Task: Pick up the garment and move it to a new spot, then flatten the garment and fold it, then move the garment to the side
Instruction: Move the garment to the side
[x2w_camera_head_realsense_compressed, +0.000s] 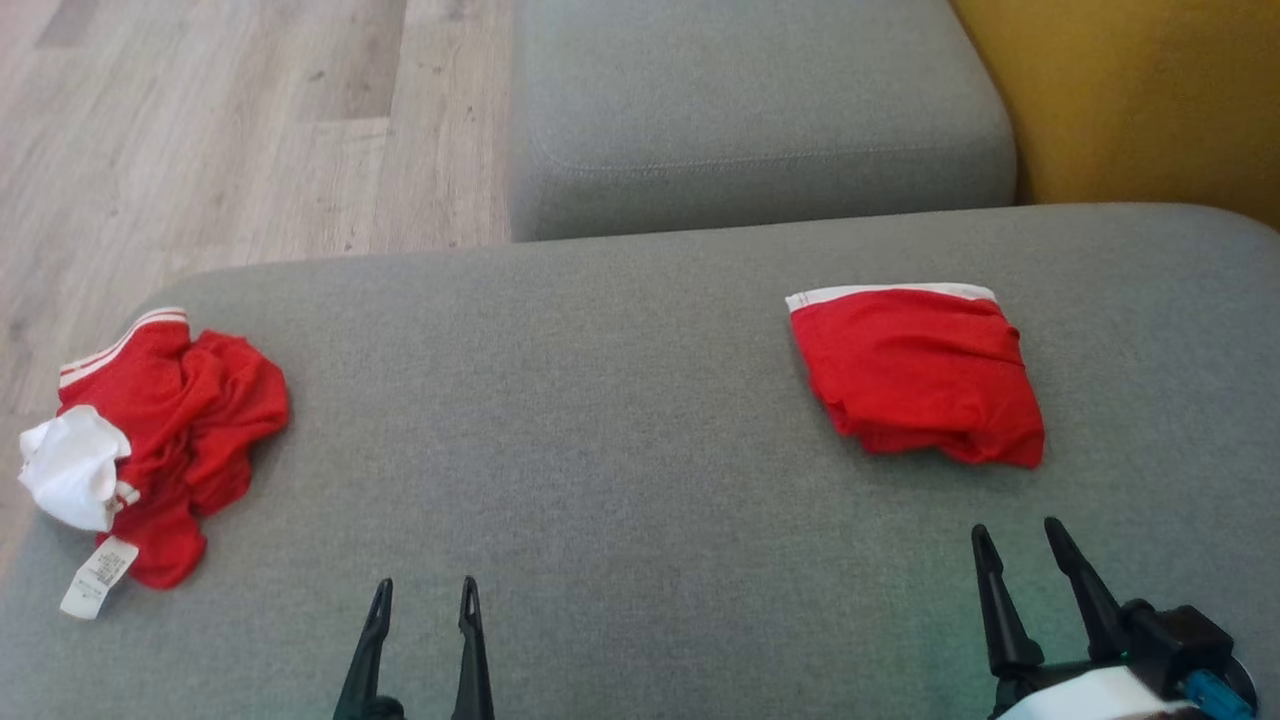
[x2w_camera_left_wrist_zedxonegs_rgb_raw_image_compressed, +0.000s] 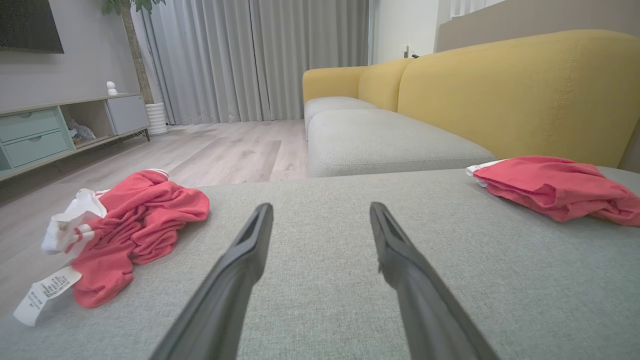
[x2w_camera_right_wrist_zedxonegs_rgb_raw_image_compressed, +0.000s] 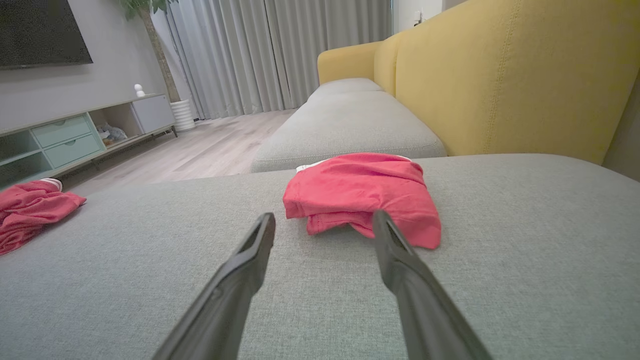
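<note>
Nearest you, over the front edge of the wide grey fabric seat cushion (x2w_camera_head_realsense_compressed: 620, 420), your left gripper (x2w_camera_head_realsense_compressed: 426, 584) points across the cloth. Its two dark fingers are spread wide with nothing between them. Your right gripper (x2w_camera_head_realsense_compressed: 1016, 527) is over the cushion's front right part, jaws equally wide and empty, fingers tilted slightly to the left.

A little farther in, on the cushion's left edge, lies the crumpled red cotton garment with white striped trim (x2w_camera_head_realsense_compressed: 190, 420). It is bunched in a heap with a white patch turned outward, and its white care label (x2w_camera_head_realsense_compressed: 98, 578) trails toward the front corner. It is well apart from both grippers.

On the cushion's right half, just beyond your right gripper's fingertips but not touching them, rests the folded red cotton garment with a white waistband (x2w_camera_head_realsense_compressed: 920, 375), the waistband on its far side.

Past the cushion's back edge you see a second grey fabric cushion (x2w_camera_head_realsense_compressed: 750, 100). The mustard-yellow upholstered backrest (x2w_camera_head_realsense_compressed: 1150, 90) is behind the right corner, and the pale wood-plank floor (x2w_camera_head_realsense_compressed: 200, 120) is off the far left.
</note>
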